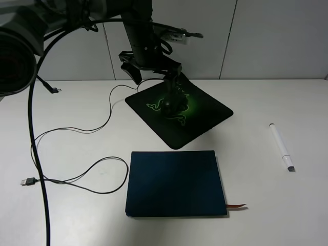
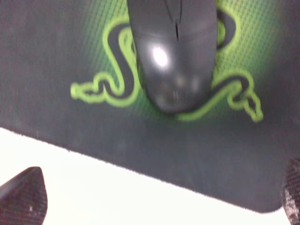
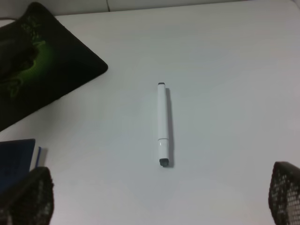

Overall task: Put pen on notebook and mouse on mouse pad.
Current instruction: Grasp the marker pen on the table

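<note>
The black mouse [image 1: 169, 106] [image 2: 173, 56] rests on the green snake logo of the black mouse pad [image 1: 205, 110] [image 2: 56, 56] [image 3: 61, 65]. My left gripper [image 1: 172, 91] [image 2: 157, 197] hovers well above and to the front left of it, open, its fingertips [image 2: 23, 194] spread wide and holding nothing. The white pen [image 1: 281, 147] [image 3: 162, 124] lies alone on the table at the right. In the right wrist view my right gripper [image 3: 157, 197] stands open, back from the pen. The dark blue notebook [image 1: 176, 183] [image 3: 16, 157] lies closed at the front centre, its brown ribbon sticking out.
The mouse's thin cable [image 1: 77, 129] loops across the left of the white table [image 1: 266, 205] and ends in a USB plug [image 1: 28, 181] near the left edge. A thick black arm cable [image 1: 36, 154] hangs down the left side.
</note>
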You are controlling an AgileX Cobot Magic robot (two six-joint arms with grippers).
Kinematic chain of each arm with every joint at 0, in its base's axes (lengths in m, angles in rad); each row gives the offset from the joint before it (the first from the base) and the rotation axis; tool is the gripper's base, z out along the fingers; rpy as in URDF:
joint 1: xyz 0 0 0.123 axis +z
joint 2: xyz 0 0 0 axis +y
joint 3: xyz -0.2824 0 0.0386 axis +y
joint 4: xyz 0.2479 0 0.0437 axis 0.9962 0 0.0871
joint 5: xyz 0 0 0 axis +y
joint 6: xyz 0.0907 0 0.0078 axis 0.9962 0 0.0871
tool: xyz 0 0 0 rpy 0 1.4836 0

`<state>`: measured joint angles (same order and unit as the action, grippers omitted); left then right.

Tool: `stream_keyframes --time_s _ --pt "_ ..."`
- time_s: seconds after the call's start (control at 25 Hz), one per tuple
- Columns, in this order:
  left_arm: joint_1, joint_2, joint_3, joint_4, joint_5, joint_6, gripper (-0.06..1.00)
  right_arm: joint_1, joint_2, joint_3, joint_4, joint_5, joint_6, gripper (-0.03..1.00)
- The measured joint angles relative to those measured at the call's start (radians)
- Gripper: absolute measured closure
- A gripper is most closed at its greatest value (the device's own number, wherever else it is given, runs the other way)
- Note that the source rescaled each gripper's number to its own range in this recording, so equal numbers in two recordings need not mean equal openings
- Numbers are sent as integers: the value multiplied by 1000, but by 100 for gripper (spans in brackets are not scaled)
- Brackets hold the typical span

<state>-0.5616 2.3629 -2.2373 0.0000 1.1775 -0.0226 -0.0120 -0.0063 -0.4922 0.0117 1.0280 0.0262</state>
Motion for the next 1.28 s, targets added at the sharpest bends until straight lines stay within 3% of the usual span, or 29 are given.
stream_keyframes --time_s 0.28,0.48,1.28 --pt "0 -76 1 0 1 10 -5 0 0 0 0 0 0 -3" --pt "0 -185 76 0 1 12 -5 0 0 0 0 0 0 -3" --pt "0 -982 827 0 2 45 -5 0 0 0 0 0 0 -3"
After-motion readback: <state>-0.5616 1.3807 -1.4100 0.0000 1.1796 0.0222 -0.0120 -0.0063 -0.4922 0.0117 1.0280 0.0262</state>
